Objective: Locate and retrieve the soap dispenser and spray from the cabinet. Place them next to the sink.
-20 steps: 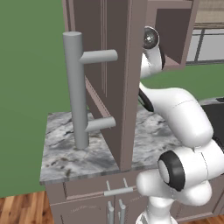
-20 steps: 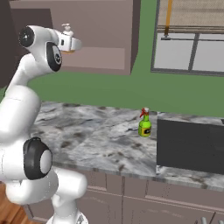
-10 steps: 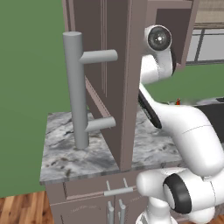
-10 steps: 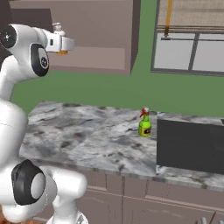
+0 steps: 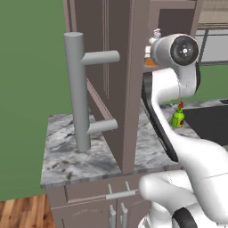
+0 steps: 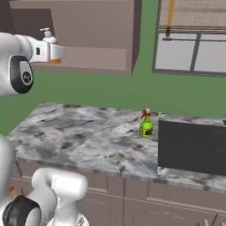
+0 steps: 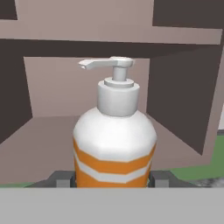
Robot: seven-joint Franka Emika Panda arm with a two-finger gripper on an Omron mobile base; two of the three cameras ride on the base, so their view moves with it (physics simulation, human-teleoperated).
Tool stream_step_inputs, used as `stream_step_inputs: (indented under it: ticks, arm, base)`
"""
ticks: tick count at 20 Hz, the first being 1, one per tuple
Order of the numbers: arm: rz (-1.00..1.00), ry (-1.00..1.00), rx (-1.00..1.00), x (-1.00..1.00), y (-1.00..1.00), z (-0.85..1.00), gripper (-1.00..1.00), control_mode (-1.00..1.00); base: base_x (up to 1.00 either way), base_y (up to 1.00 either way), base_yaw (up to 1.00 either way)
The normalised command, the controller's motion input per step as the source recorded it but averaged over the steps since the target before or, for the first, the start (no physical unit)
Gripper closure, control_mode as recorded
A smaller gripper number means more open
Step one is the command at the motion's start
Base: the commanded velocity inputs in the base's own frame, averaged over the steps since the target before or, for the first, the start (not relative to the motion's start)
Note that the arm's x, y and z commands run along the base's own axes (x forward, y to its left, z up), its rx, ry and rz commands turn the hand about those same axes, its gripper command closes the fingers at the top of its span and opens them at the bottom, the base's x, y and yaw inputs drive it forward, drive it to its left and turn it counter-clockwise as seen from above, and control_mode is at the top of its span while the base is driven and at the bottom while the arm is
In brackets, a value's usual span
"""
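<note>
The gripper (image 7: 113, 180) is clamped on the white soap dispenser (image 7: 114, 140) with orange stripes, one dark finger (image 7: 62, 179) pressed to each side of its base, holding it upright at the mouth of the open cabinet (image 6: 88, 33). The cabinet door (image 5: 116, 84) stands swung out over the marble counter (image 6: 88, 141). The green spray bottle (image 6: 146, 124) stands on the counter, just beside the dark sink (image 6: 192, 145)
</note>
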Motion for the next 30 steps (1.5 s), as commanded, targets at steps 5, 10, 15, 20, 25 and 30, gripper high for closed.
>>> stream_step_inputs:
  ticks: [5,10,15,20,25,30]
  arm:
    - [0.09,-0.01,0.00,-0.83,-0.42,-0.11,1.00,-1.00]
    - [0.11,0.00,0.00,-0.87,-0.25,-0.05,1.00,-1.00]
    - [0.18,-0.02,0.00,-0.89,-0.22,-0.17,1.00,-1.00]
    - [0.06,0.01,0.00,-0.41,-0.08,-0.01,1.00,-1.00]
    - [0.10,-0.03,-0.07,-0.10,-0.38,-0.28,1.00,-1.00]
    - [0.16,-0.08,-0.09,-0.01,-0.60,-0.41,1.00,-1.00]
  base:
    - [0.00,0.00,0.00]
    - [0.00,0.00,0.00]
    - [0.00,0.00,0.00]
    - [0.00,0.00,0.00]
    - [0.00,0.00,0.00]
    - [0.00,0.00,0.00]
